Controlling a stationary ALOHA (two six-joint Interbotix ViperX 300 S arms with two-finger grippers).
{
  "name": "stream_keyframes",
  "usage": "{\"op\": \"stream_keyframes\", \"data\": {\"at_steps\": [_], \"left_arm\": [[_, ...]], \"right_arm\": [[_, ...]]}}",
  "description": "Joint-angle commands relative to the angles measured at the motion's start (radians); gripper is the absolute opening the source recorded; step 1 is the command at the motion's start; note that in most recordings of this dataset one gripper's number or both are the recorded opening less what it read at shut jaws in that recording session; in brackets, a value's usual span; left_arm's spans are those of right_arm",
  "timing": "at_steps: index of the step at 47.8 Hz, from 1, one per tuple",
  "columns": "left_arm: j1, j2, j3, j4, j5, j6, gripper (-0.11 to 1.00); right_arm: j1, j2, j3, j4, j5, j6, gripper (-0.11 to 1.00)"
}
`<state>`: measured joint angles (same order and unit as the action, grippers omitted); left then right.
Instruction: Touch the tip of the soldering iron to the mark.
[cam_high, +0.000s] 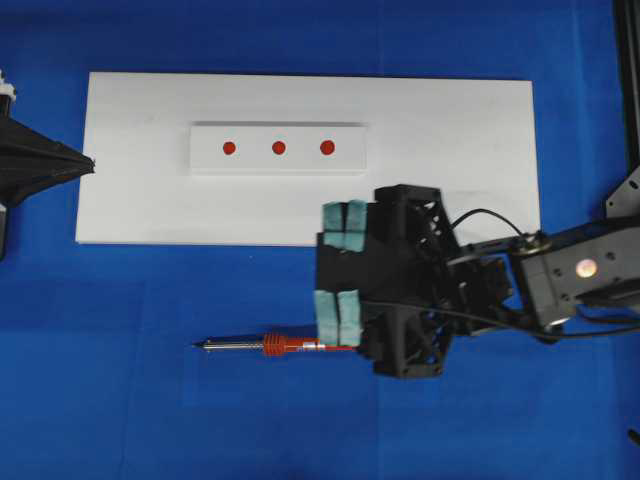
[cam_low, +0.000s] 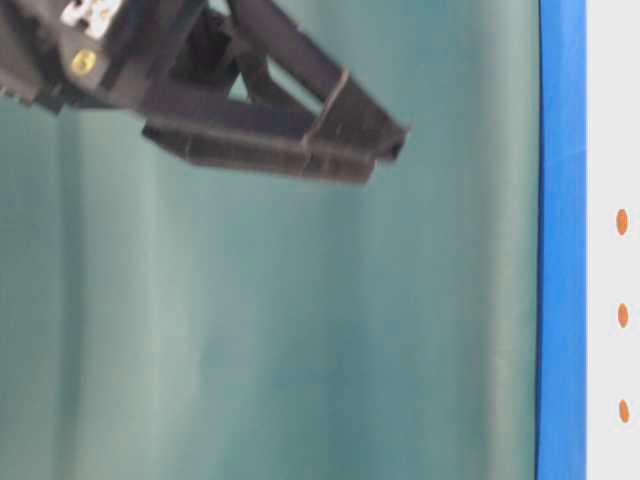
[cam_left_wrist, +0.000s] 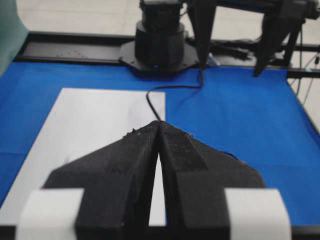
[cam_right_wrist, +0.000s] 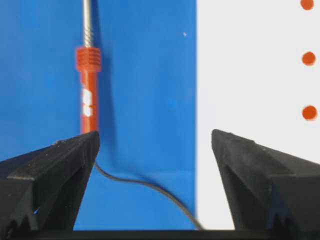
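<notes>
Right end effector (cam_high: 340, 272) sits closest to the overhead camera, jaws spread wide, nothing between them; teal pads (cam_high: 345, 226) on the fingers, one pair over the near edge of the white board, the other pair high over the rear of the soldering iron handle. Right wrist view confirms: both black fingers (cam_right_wrist: 50, 175) far apart, blue cloth and board edge showing in the gap.

Table (cam_high: 120, 380) is covered in blue cloth, under and around both end effectors. White board (cam_high: 140, 180) lies flat on it, beyond the right end effector and between the two arms. White block (cam_high: 280, 160) sits on the board, well ahead of the right end effector, up and to the left in the overhead view.

Left end effector (cam_high: 88, 163) at the left board edge, fingers pressed together, closed on nothing; left wrist view shows the two black fingers (cam_left_wrist: 135, 165) meeting at the tips.

Soldering iron (cam_high: 275, 346) lies flat on the cloth, off the board, below the right end effector's lower finger; orange-red handle partly under that finger, silver shaft pointing left away from it. The finger is well above the handle, not touching it. Black cord (cam_right_wrist: 150, 187) trails back under the right end effector.

Mark (cam_high: 279, 148), the middle red dot of three on the block, well apart from both end effectors. Tip (cam_high: 198, 346) at the shaft's far left end, on the cloth, well apart from the mark.
</notes>
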<state>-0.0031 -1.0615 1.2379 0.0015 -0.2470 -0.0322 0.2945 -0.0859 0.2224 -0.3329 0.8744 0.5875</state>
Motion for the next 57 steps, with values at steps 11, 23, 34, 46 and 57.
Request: {"op": "stream_keyframes", "data": {"at_steps": [11, 23, 34, 46, 57], "left_arm": [[-0.003, 0.003, -0.012, 0.000, -0.003, -0.002, 0.02], [-0.002, 0.003, -0.012, 0.000, -0.003, -0.002, 0.02], [-0.002, 0.003, -0.009, 0.000, -0.002, 0.000, 0.02], [-0.003, 0.002, -0.003, 0.002, -0.002, 0.003, 0.02], [-0.003, 0.002, 0.002, 0.002, 0.005, 0.003, 0.02]], "right_arm": [[-0.072, -0.225, 0.158, -0.048, -0.077, -0.014, 0.82], [-0.100, -0.509, 0.388, -0.097, -0.204, -0.011, 0.81], [-0.160, -0.790, 0.583, -0.123, -0.256, -0.008, 0.81], [-0.215, -0.989, 0.747, -0.144, -0.291, -0.008, 0.81], [-0.238, -1.055, 0.847, -0.144, -0.354, -0.006, 0.81]]}}
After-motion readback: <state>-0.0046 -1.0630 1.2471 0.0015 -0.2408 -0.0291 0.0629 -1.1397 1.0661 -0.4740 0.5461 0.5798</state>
